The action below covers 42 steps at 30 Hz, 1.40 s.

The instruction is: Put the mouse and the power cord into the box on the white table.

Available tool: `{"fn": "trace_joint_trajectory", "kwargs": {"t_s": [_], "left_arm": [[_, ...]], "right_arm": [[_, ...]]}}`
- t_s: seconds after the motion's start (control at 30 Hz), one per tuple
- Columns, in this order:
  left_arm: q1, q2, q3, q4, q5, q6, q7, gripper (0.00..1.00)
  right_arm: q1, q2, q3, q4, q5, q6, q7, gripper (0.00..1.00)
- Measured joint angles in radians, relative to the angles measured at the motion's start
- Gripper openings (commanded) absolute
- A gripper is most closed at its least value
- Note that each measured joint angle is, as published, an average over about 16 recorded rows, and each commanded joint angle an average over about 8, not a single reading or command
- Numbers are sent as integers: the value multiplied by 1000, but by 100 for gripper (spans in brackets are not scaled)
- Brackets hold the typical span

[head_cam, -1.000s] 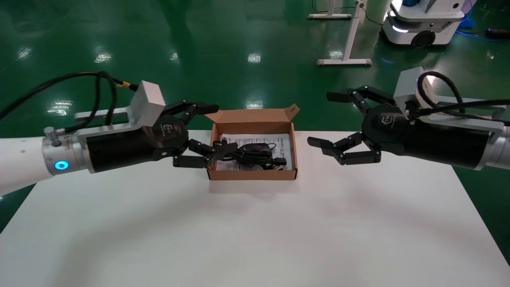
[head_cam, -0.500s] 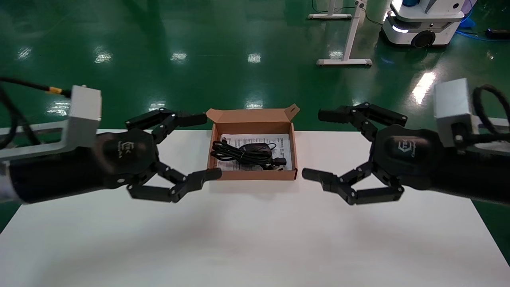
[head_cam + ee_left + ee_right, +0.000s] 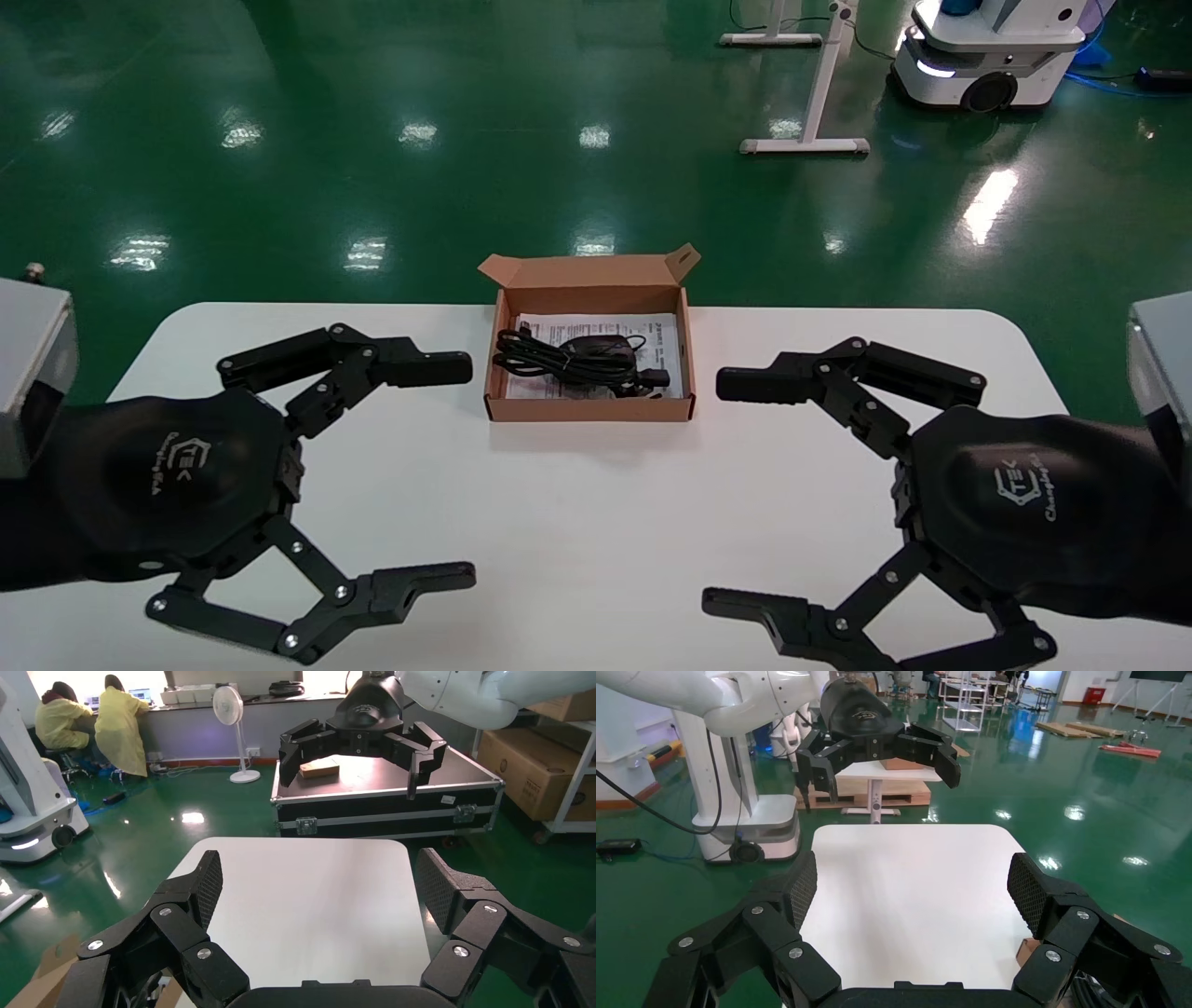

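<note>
The brown cardboard box (image 3: pixel 495 377) stands with its flap up at the far middle of the white table (image 3: pixel 596 531). Inside it lie the black mouse (image 3: pixel 598 348) and the coiled power cord (image 3: pixel 538 362), on a white printed sheet. My left gripper (image 3: pixel 456 471) hovers open over the near left of the table, well short of the box. Mirroring it on the near right is my right gripper (image 3: pixel 726 494), also open. Neither holds anything. The left wrist view shows my left gripper (image 3: pixel 320 881) open over bare table. In the right wrist view my right gripper (image 3: pixel 912 881) is likewise open.
Green floor surrounds the table. A white mobile robot base (image 3: pixel 987 56) and a white stand (image 3: pixel 810 112) are far back on the right. A black flight case (image 3: pixel 386 801) lies beyond the table's right end.
Both arms have drawn back from beside the box toward the table's near edge, both still open. The box and its contents have not moved.
</note>
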Motion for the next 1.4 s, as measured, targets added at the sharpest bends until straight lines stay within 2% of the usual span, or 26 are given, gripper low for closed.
{"fn": "trace_joint_trajectory", "kwargs": {"t_s": [1.4], "left_arm": [[-1, 1, 1, 8, 3, -2, -3, 100]], "right_arm": [[6, -3, -4, -10, -5, 4, -2, 100]]}}
